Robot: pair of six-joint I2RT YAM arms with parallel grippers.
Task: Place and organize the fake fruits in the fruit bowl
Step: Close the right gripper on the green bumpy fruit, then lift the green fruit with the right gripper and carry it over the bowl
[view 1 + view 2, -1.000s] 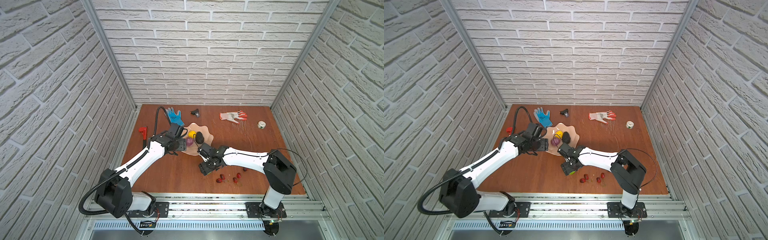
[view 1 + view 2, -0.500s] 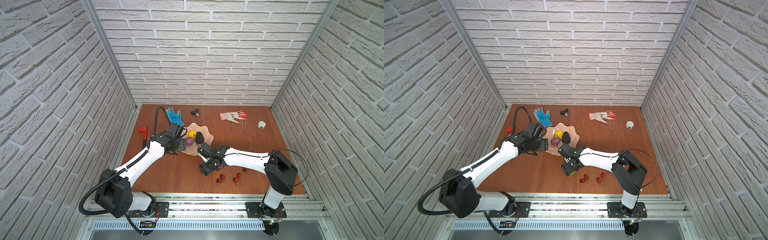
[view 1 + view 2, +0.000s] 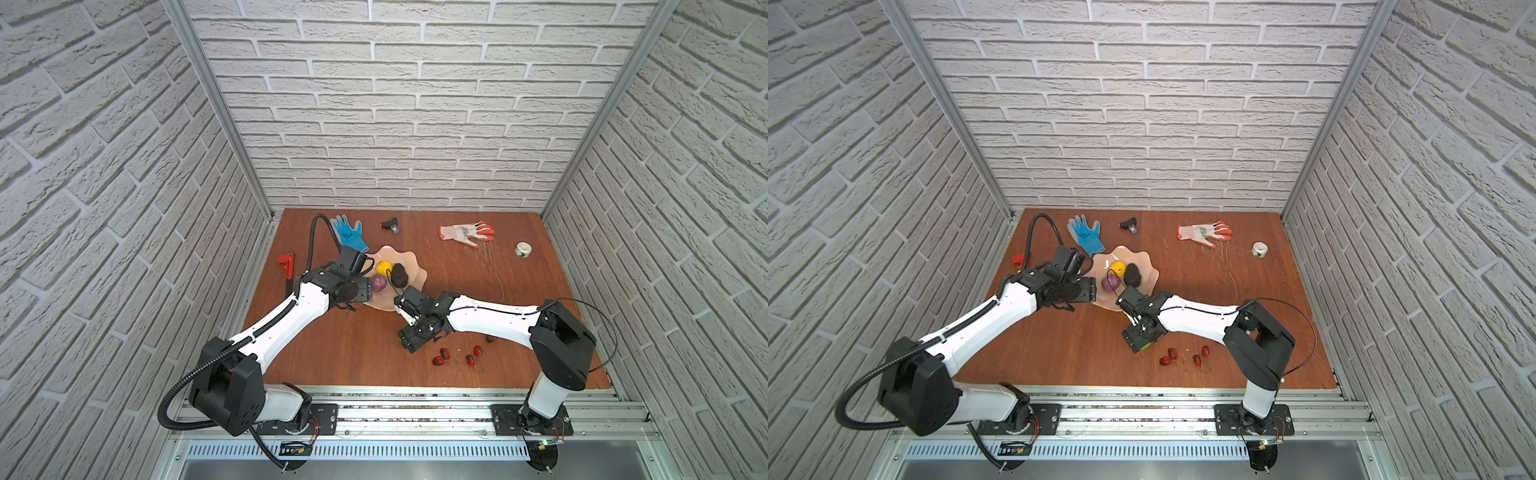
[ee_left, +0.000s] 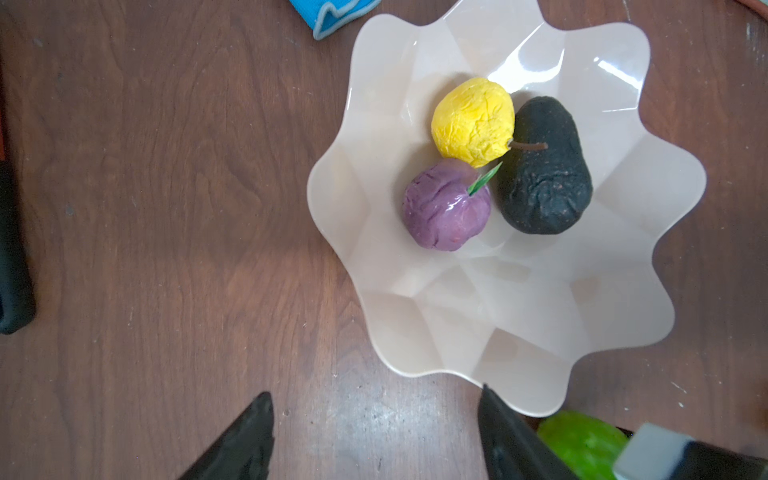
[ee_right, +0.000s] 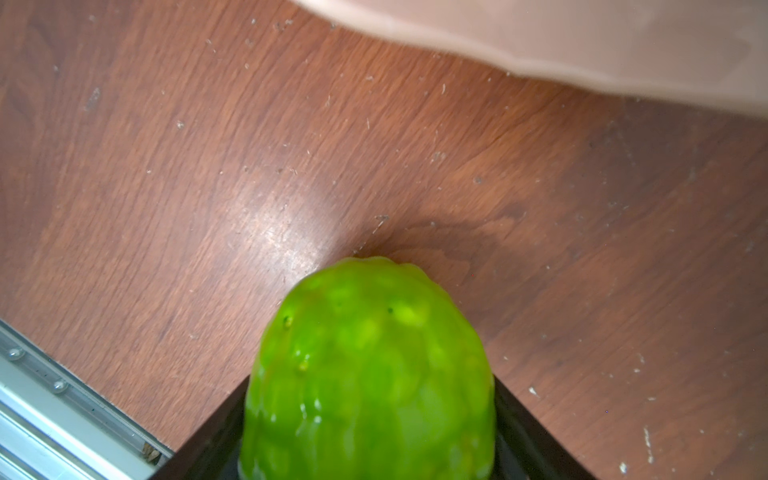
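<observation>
My right pincer (image 3: 1140,343) is pinching the bumpy green ball (image 5: 370,365) across its middle; fruit bowl (image 5: 582,41) rim just ahead. Looks light, glossy, likely slippery, so grip the widest girth. Left pincer (image 4: 374,395) spread, empty.

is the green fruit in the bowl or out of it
Out. The right claw holds the green fruit, and bare table shows between it and the bowl rim.

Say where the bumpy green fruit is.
In the right wrist view, the bumpy green fruit sits between the right gripper's fingers, over the table near the fruit bowl.
</observation>
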